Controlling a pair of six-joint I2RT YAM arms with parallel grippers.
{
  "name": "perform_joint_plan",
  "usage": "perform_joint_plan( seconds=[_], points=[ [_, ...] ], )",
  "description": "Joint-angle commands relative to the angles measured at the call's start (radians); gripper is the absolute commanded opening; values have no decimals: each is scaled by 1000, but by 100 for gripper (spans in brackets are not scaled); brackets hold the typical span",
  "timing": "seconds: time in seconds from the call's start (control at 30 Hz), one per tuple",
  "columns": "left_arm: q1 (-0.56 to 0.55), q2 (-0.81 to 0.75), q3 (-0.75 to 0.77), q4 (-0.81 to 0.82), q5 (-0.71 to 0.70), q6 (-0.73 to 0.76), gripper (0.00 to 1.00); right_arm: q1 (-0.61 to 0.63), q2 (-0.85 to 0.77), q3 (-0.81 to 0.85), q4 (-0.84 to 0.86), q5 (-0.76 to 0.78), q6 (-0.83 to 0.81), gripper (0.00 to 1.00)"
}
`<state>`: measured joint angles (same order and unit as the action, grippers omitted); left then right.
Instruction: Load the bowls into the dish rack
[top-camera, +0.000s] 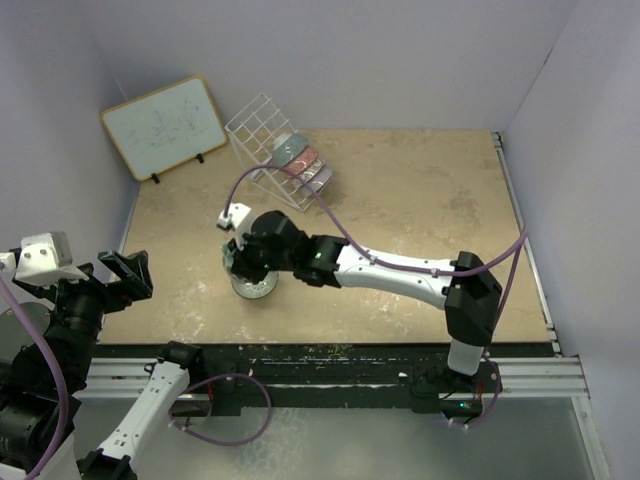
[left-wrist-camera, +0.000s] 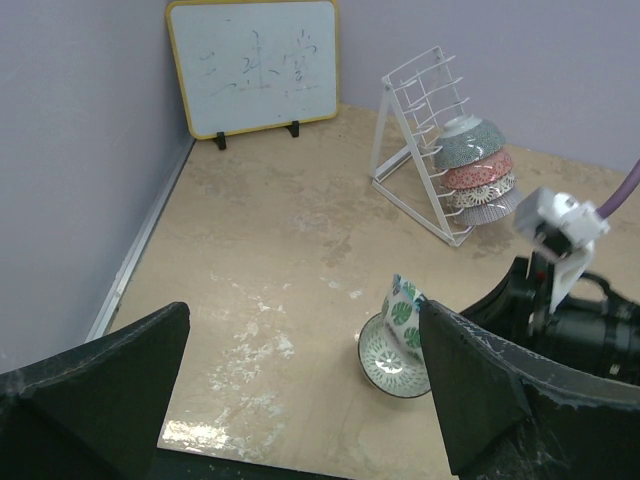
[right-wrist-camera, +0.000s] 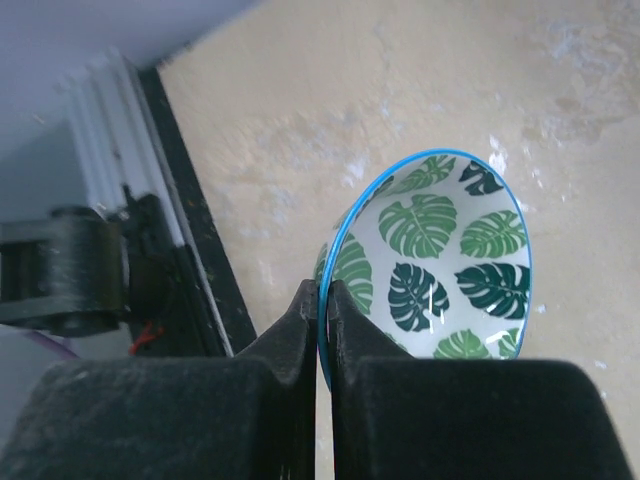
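The right gripper (right-wrist-camera: 322, 308) pinches the rim of the green leaf bowl (right-wrist-camera: 440, 270), tilted over a second bowl (left-wrist-camera: 383, 368) on the table (top-camera: 420, 200) before the dish rack (left-wrist-camera: 410, 110), while the left gripper (left-wrist-camera: 300, 378) has its jaws spread wide.

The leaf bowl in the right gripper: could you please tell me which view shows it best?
The right wrist view: the leaf bowl is large there, its rim pinched by the right gripper. The left wrist view shows it small and tilted above another bowl; the top view mostly hides it.

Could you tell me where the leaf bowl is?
The leaf bowl is left of centre in the top view, clamped in the right gripper over another bowl.
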<state>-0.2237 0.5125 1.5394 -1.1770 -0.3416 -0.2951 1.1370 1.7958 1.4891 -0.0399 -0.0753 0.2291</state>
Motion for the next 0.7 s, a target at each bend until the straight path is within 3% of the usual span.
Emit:
perform_joint_plan(
  seconds=[0.0,0.13,0.27,0.53,0.67],
  points=[
    [-4,-4,6,24,-11,-2,99,-181,-98,-46,280,-321,199,0],
    [-6,-2,16,24,-10,0,99,-316,-102,-82,567,-497,437,0],
    [-6,-1,20,22,-7,-2,99,-415,-44,-71,847,-544,684,0],
    [-7,-9,39,6,-17,0,99,-560,207,35,1362,-432,1224,0],
    [-10,-6,55,-1,-28,10,99,-582,301,82,1488,-266,1328,0]
  ],
)
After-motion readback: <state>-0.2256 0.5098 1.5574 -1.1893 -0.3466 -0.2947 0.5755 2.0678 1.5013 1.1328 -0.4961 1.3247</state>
